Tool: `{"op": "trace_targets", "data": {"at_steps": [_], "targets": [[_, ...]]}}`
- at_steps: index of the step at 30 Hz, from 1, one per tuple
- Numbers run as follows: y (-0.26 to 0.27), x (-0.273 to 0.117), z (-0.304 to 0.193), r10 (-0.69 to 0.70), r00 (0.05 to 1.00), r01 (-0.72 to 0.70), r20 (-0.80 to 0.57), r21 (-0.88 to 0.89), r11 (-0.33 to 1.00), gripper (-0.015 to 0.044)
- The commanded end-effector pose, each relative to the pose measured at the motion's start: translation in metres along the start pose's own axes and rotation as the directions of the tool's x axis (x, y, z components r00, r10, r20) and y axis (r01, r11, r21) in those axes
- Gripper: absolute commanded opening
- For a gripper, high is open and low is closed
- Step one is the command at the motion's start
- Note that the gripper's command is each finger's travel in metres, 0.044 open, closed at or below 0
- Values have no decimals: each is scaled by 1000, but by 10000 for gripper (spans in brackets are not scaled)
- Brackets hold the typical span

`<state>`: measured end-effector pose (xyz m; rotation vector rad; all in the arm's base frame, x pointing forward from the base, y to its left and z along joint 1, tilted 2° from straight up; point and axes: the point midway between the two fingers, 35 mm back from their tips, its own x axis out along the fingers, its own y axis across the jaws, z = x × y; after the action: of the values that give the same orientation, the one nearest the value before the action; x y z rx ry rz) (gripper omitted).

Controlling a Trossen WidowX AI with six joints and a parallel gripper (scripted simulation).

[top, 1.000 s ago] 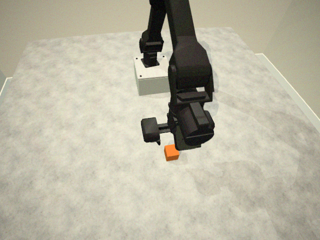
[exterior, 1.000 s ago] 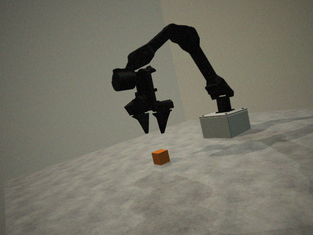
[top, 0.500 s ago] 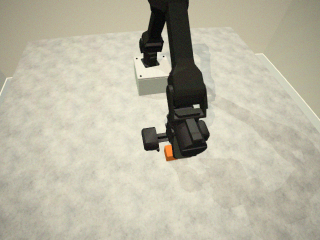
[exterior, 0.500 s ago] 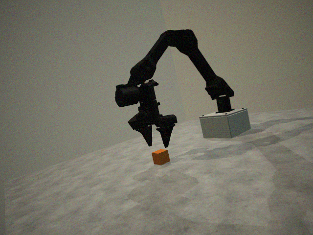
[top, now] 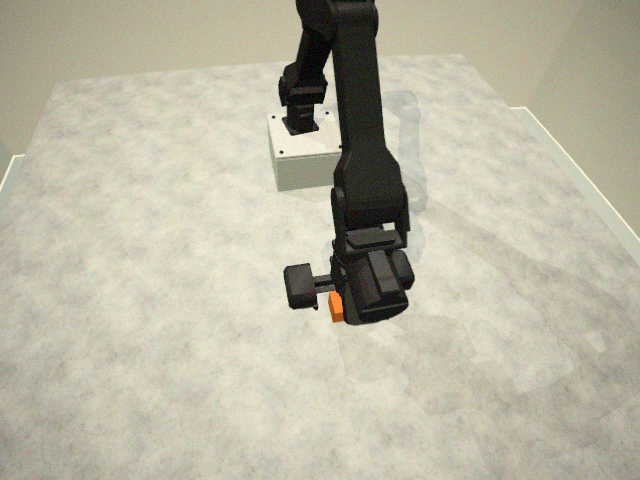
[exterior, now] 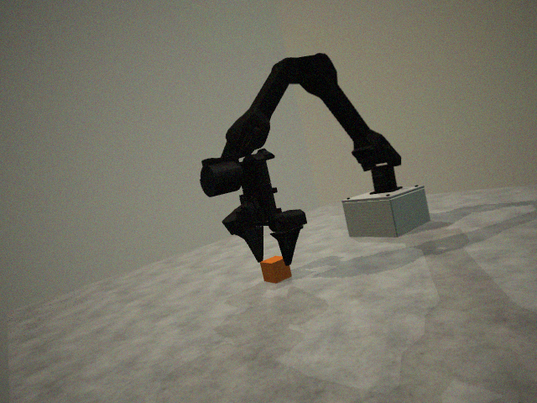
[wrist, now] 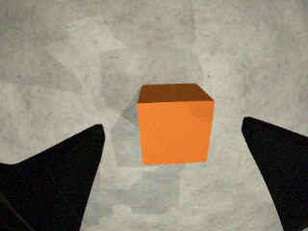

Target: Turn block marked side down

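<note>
The block point(wrist: 175, 125) is not yet gripped or turned; the gripper point(exterior: 273, 253) is held wide open and empty just above it; everything remains.
</note>
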<state>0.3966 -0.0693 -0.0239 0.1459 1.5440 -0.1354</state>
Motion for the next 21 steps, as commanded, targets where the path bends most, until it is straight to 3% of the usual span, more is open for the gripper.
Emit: {"op": "trace_targets", "data": {"at_steps": [1, 3, 12, 21], "targets": [[1, 8, -2, 3, 1000, -3, -7, -2, 1000, 440], [1, 9, -2, 3, 1000, -3, -7, -2, 1000, 440], [1, 9, -2, 3, 1000, -3, -7, -2, 1000, 204], [1, 9, -2, 3, 1000, -3, -7, -2, 1000, 144]]}}
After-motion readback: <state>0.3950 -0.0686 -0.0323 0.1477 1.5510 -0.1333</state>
